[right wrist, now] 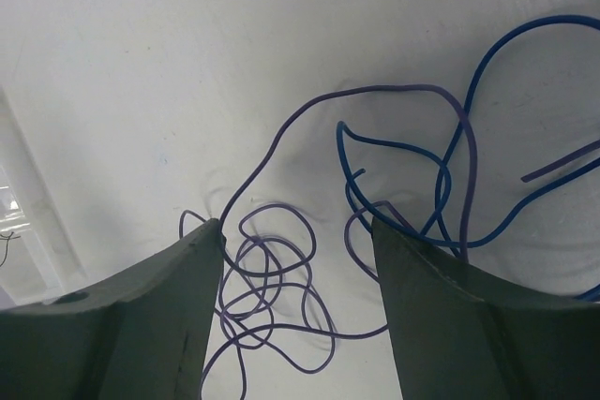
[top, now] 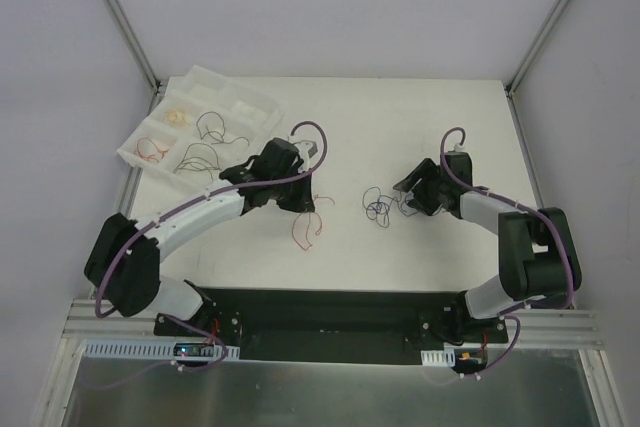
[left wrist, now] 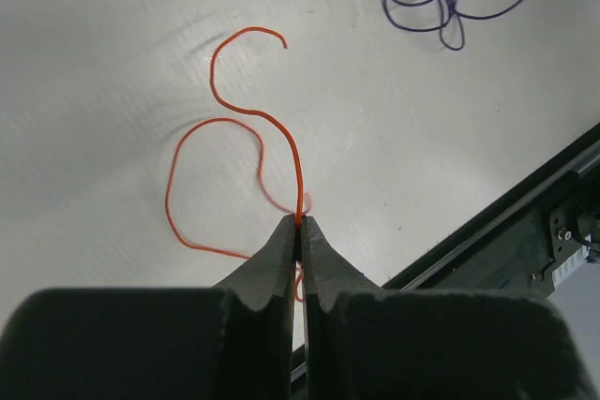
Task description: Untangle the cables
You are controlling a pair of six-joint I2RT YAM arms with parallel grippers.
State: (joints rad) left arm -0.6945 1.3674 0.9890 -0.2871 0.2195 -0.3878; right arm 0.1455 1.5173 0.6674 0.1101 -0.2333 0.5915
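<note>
One red wire (left wrist: 297,170): pinched in closed left pincer (left wrist: 300,224), curling toward 11 o'clock.
Right pincer (right wrist: 298,227): open over purple-blue tangle (right wrist: 267,274).
Tangle place: worktop (top: 400,127) centre.

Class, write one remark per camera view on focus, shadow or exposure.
Top external: even, soft light; the white compartment tray looks nearly washed out. Left wrist: the thin orange-red wire is sharp, the jaws pinching it slightly soft. Right wrist: the purple wire tangle and blue wire are sharp, with soft shadows, between blurred jaws.
</note>
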